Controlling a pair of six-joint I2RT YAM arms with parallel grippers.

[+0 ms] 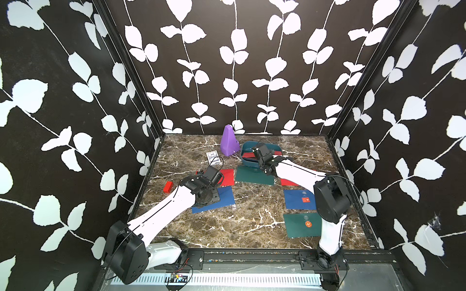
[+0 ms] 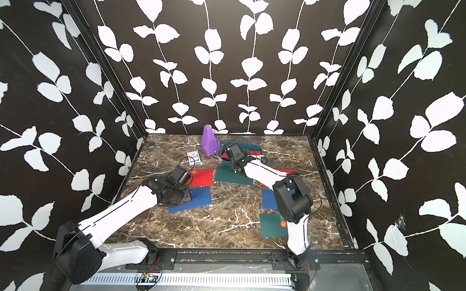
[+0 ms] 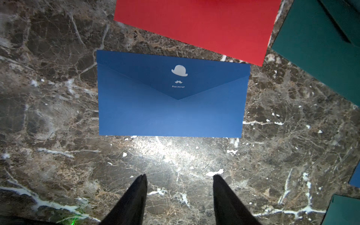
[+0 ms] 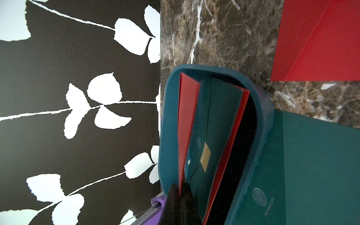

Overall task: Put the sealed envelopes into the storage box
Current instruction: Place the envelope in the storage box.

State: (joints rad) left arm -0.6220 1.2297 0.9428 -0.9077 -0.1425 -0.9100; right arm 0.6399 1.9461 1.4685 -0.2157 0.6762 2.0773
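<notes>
Right end effector [image 4: 180,186] pinches red envelope [image 4: 188,116] inside teal storage box [image 4: 165,136]; left end effector [image 3: 179,176] open near navy envelope [image 3: 171,116].

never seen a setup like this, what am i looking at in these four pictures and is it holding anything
These are two white robot arms mounted at the front edge of a marble table, each ending in a two-finger gripper. The two wide pictures come from one camera head up high, so they look nearly alike. The other two come from cameras on the wrists, looking past the fingers. The left gripper is open and empty, above bare marble beside a blue envelope. The right gripper is shut on a red envelope inside the teal storage box, where a green envelope also sits. More red, green and blue envelopes lie flat on the table, plus a purple pyramid, a white card pack and a small red block.
</notes>
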